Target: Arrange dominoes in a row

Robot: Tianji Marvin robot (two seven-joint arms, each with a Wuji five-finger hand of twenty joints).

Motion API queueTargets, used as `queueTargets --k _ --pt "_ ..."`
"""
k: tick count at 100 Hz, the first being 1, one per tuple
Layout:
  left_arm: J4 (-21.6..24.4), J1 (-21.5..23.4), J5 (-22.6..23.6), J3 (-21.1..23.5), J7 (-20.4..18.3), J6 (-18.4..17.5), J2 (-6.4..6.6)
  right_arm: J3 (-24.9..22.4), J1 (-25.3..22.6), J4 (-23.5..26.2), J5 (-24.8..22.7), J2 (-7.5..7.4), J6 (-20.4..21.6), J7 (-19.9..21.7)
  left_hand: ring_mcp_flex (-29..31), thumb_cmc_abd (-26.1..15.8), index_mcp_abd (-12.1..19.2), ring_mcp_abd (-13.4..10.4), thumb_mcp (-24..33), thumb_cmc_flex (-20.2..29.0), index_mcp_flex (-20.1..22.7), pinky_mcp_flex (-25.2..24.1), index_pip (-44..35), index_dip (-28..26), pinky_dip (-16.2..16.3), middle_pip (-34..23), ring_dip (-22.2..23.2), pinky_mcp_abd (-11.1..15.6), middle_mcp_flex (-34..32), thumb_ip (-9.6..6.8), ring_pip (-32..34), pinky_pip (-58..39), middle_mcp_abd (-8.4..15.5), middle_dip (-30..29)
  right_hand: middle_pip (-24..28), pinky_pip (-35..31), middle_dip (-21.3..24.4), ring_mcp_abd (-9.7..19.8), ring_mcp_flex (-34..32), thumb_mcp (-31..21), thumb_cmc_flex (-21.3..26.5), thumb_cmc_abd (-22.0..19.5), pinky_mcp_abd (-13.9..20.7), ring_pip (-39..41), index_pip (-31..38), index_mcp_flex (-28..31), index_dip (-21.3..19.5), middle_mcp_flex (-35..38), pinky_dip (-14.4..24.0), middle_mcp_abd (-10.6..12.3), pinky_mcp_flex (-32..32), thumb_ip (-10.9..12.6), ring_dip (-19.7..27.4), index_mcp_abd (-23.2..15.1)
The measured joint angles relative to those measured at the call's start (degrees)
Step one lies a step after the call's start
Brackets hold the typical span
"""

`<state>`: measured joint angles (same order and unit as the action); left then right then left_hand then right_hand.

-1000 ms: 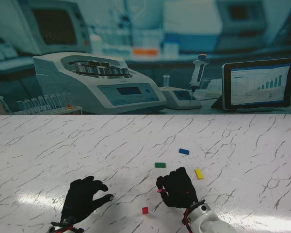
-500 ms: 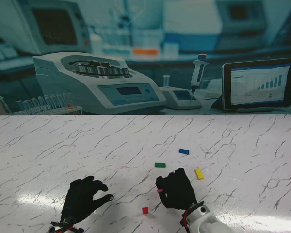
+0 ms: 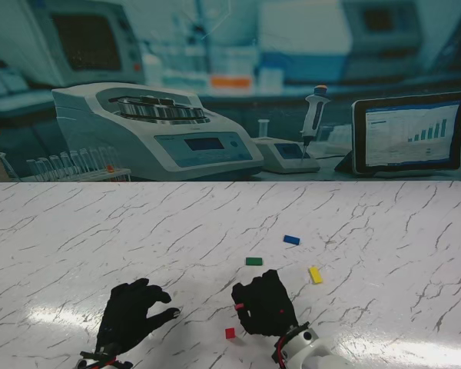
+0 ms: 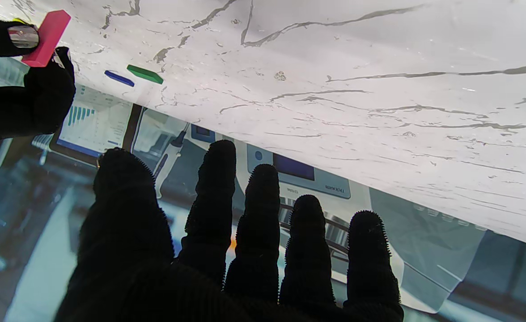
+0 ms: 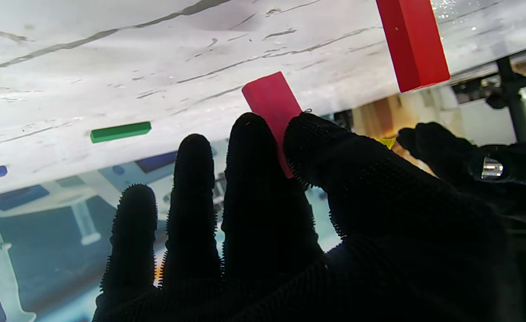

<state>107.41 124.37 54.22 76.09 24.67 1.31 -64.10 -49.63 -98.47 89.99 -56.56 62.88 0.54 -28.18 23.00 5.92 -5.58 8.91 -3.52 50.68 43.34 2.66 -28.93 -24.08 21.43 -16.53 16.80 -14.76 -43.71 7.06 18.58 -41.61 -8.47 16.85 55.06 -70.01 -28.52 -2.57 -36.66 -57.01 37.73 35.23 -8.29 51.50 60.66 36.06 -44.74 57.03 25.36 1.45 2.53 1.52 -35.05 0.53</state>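
Near the red domino [image 3: 230,333], right hand [image 3: 263,304] fingers [image 5: 249,179] pinching pink domino [image 5: 273,105], left hand [image 3: 131,314] fingers spread, empty

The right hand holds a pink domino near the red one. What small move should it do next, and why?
Probably lower the pink domino onto the table beside the red domino, standing it up. The right hand pinches it in the air close to the red one, which stands upright alone, so a row could start there. The left hand is open and idle.
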Motion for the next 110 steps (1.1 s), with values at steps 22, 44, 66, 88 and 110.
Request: queueTargets --k 22,44,66,88,110 --pt "0.0 0.1 0.0 0.0 0.1 0.0 0.00 1.6 1.1 -1.2 1.4 0.51 -0.3 -0.2 0.0 0.0 0.0 0.0 0.0 0.0 0.0 0.0 0.0 0.0 0.0 0.0 0.0 0.0 0.0 0.00 0.0 0.0 0.0 0.0 0.0 0.0 0.0 0.0 0.0 0.7 0.0 -0.2 0.0 0.0 0.1 0.0 0.5 -0.1 0.0 0.0 0.0 0.0 0.0 0.0" --pt "0.0 0.2 -0.1 0.0 0.1 -0.1 0.00 2.5 1.6 -2.5 2.5 0.90 -0.3 -0.6 0.0 0.0 0.0 0.0 0.0 0.0 0.0 0.0 0.0 0.0 0.0 0.0 0.0 0.0 0.0 0.00 0.0 0.0 0.0 0.0 -0.4 0.0 0.1 0.0 0.0 1.7 0.0 -0.8 0.0 0.0 0.1 -0.1 0.6 -0.2 0.0 0.0 0.0 0.0 0.0 0.0" --pt "0.0 0.2 -0.1 0.0 0.1 -0.1 0.00 2.8 1.8 -2.9 3.0 1.10 -0.3 -0.7 0.0 0.0 0.0 0.0 0.0 0.0 0.0 0.0 0.0 0.0 0.0 0.0 0.0 0.0 0.0 0.00 0.0 0.0 0.0 0.0 -0.8 0.0 0.1 0.0 0.0 2.6 0.1 -1.7 0.0 -0.1 0.3 -1.3 0.6 -0.5 0.0 0.0 0.0 0.0 0.0 0.4" --pt "0.0 0.2 -0.1 0.0 0.1 -0.1 0.00 2.2 1.2 -2.7 3.5 1.13 -0.1 -0.2 0.0 0.0 0.0 0.0 0.0 0.0 0.0 0.0 -0.1 0.0 0.0 0.0 0.0 0.0 0.0 0.00 0.0 0.0 0.0 0.0 -1.6 0.0 0.1 0.0 0.9 4.2 0.9 -2.4 0.0 -0.1 0.3 -1.4 0.7 -1.1 0.0 -0.6 -0.3 0.0 0.0 0.8" --pt "0.0 0.2 -0.2 0.0 0.1 -0.1 -0.01 1.5 0.7 -2.5 4.0 1.14 0.4 0.8 0.0 0.0 0.0 0.0 0.0 0.0 0.0 0.0 -0.2 0.0 0.0 0.0 0.0 0.0 0.0 0.00 0.0 0.0 0.0 0.0 -2.7 0.0 0.1 0.0 0.9 5.9 2.5 -2.9 0.0 -0.1 0.1 -1.4 1.9 -1.1 0.0 -1.0 -0.4 0.0 0.0 1.2"
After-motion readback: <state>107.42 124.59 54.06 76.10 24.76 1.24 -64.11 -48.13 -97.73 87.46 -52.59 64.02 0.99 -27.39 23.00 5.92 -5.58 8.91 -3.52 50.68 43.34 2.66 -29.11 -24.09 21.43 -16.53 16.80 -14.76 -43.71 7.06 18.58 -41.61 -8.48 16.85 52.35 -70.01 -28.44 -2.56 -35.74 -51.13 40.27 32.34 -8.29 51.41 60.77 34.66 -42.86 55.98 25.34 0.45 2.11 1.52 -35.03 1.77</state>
